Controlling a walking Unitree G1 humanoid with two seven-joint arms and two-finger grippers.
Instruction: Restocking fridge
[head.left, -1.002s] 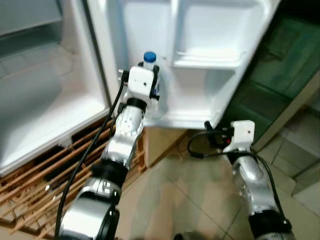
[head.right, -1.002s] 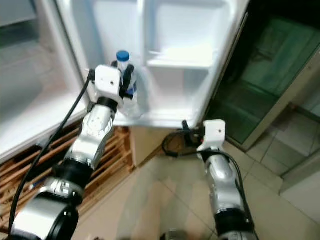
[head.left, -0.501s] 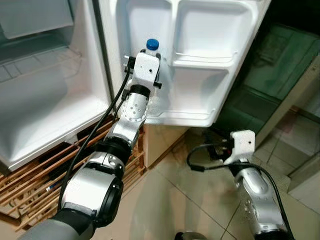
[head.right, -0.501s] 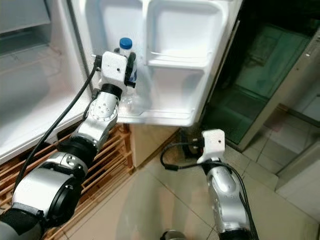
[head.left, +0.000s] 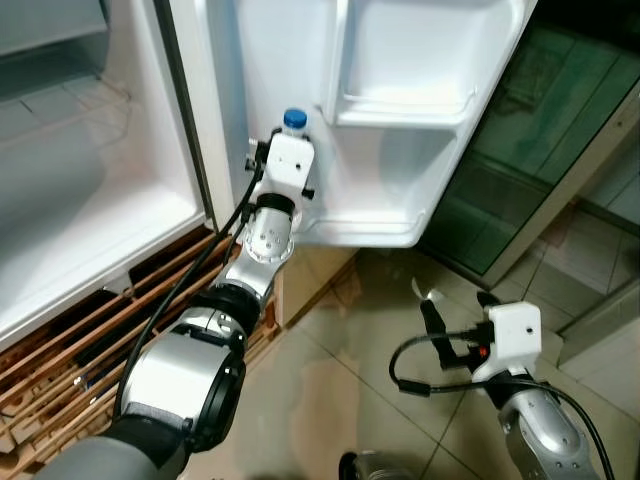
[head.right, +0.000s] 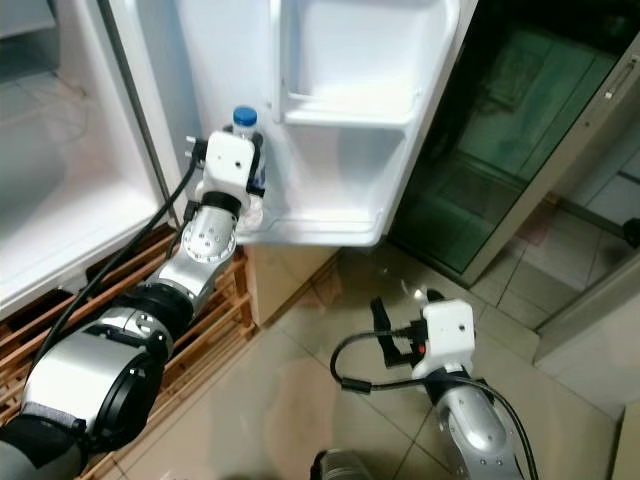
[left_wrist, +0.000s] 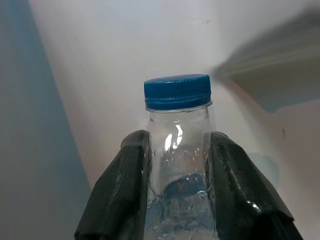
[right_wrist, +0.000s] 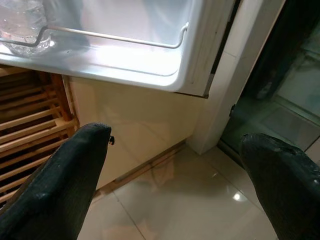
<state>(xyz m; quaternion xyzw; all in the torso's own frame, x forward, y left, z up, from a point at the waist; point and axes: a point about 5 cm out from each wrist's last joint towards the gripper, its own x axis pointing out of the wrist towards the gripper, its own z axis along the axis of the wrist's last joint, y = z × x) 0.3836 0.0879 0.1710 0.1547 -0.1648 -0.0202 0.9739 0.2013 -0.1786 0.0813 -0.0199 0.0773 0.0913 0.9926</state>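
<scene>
While I look down through the head camera, I see my left arm stretched up to the open fridge door (head.left: 400, 120), where the left gripper (left_wrist: 177, 165) is clamped on a clear water bottle (left_wrist: 178, 170) with a blue cap (left_wrist: 177, 91). In the left wrist view both black fingers (left_wrist: 122, 190) press against the bottle's shoulders, one on each side, with the cap standing upright above them and the white door liner behind. The bottle sits at the hinge end of the door's lowest shelf (head.left: 370, 225), just below and beside the upper door bin (head.left: 400, 100); in the right wrist view I can make out its base (right_wrist: 22, 30) resting behind the wire rail (right_wrist: 115, 37) of that shelf. My right gripper (right_wrist: 175, 170) hangs low over the tiled floor (head.left: 340, 400) in front of the door, well apart from the bottle, its two fingers spread wide with nothing between them. To my left the fridge cabinet (head.left: 80, 180) stands open, and a slatted wooden pallet (head.left: 70, 370) lies under it. Dark green glass panels (head.left: 540, 150) show beyond the door on my right.
</scene>
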